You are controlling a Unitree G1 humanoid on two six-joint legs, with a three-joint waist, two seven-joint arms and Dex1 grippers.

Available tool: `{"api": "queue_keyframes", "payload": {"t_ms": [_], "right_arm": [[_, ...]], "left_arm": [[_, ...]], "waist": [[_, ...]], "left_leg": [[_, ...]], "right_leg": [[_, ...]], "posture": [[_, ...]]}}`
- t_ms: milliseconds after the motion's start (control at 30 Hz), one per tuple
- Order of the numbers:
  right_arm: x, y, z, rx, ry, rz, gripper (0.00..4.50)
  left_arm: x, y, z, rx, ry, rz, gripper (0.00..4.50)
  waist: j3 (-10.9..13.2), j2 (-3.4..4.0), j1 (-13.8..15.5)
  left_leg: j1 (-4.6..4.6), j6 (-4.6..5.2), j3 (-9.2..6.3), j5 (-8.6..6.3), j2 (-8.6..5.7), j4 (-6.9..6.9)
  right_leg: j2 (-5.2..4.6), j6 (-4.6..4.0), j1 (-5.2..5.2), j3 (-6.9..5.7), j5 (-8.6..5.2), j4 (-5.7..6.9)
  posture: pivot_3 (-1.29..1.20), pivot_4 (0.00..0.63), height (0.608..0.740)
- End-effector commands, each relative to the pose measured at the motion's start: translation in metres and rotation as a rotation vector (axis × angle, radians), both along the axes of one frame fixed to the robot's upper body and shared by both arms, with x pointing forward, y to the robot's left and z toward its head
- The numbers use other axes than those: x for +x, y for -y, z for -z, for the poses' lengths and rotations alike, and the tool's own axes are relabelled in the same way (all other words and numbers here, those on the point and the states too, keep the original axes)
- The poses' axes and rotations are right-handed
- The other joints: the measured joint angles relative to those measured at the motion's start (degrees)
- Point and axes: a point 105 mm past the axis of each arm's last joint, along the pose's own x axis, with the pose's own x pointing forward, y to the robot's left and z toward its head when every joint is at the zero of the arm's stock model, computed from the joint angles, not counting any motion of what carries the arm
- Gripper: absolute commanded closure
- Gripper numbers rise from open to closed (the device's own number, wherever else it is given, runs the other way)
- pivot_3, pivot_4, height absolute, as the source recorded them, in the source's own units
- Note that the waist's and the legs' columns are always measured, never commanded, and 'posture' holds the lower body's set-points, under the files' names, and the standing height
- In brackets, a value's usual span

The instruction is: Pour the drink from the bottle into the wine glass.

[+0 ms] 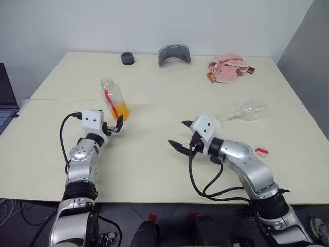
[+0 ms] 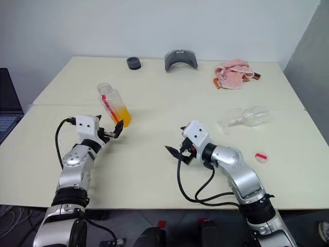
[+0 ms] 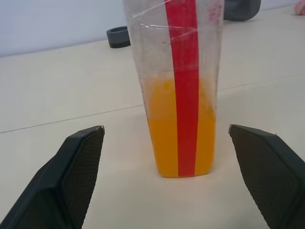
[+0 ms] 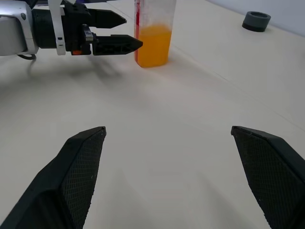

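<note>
Bottle (image 1: 114,99) upright on tabletop (image 1: 154,170) just ahead of my left gripper (image 1: 117,125), fingers apart, ungrasped; wine glass (image 1: 249,111) lying sideways (cap looks off), so next: stand glass with spread right gripper (image 1: 183,135).

From the head, your two eye views look forward and down over the cream table (image 1: 154,170); both cover the same scene, the right eye slightly offset. Your left wrist view looks level along its own fingers, close to the bottle (image 3: 178,90) standing just ahead. Your right wrist view sits low over the tabletop, facing across it, farther from the bottle. All views share the bottle and the dark ring (image 4: 256,21) beyond it.
</note>
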Motion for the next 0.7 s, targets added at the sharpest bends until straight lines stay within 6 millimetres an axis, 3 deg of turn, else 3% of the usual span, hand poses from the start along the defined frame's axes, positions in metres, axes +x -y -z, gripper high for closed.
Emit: {"api": "queue_keyframes", "payload": {"t_ms": [33, 167, 267, 433, 533, 700], "right_arm": [[-0.007, 0.01, -0.015, 0.031, 0.043, 0.019, 0.0], [-0.013, 0.024, -0.014, 0.066, 0.001, 0.067, 0.0], [-0.019, 0.036, -0.014, 0.114, -0.045, 0.11, 0.0], [-0.024, 0.071, -0.006, 0.355, -0.244, 0.278, 0.0], [-0.006, 0.098, 0.003, 0.516, -0.368, 0.457, 0.0], [0.03, 0.143, -0.001, 0.734, -0.457, 0.669, 0.0]], "left_arm": [[-0.012, 0.004, -0.013, 0.051, 0.056, 0.036, 0.02], [-0.026, 0.006, -0.008, 0.06, 0.037, 0.086, 0.02], [-0.036, 0.021, -0.007, 0.064, 0.027, 0.185, 0.02], [-0.057, 0.069, -0.011, 0.051, -0.021, 0.496, 0.02], [-0.064, 0.092, -0.021, 0.054, -0.047, 0.668, 0.02], [-0.074, 0.117, -0.035, 0.054, -0.097, 0.89, 0.02]], "waist": [[0.0, 0.0, 0.0], [0.0, 0.0, 0.1], [0.0, 0.0, 0.3], [0.0, 0.0, 0.6], [0.0, 0.02, 0.6], [0.1, 0.15, 0.3]], "left_leg": [[0.01, 0.0, 0.01, 0.0, 0.01, 0.0], [0.01, 0.02, -0.01, -0.01, 0.03, -0.01], [0.01, 0.04, -0.01, -0.02, 0.05, -0.01], [0.01, 0.07, 0.0, -0.04, 0.04, -0.01], [0.03, 0.08, 0.03, -0.04, 0.09, -0.02], [0.28, 0.08, 0.28, 0.0, 0.1, -0.06]], "right_leg": [[0.0, 0.0, 0.0, 0.01, 0.0, -0.01], [-0.01, 0.0, 0.03, 0.08, 0.0, -0.01], [-0.01, 0.0, 0.06, 0.1, 0.0, -0.01], [0.06, 0.0, 0.12, 0.12, 0.0, -0.02], [0.13, -0.01, 0.15, 0.14, -0.01, -0.01], [0.28, 0.0, 0.19, 0.21, 0.0, 0.1]], "posture": [[0.0, 0.15, 0.74], [0.0, 0.15, 0.74], [0.0, 0.15, 0.74], [0.0, 0.15, 0.74], [0.0, 0.15, 0.74], [0.0, 0.15, 0.74]]}}
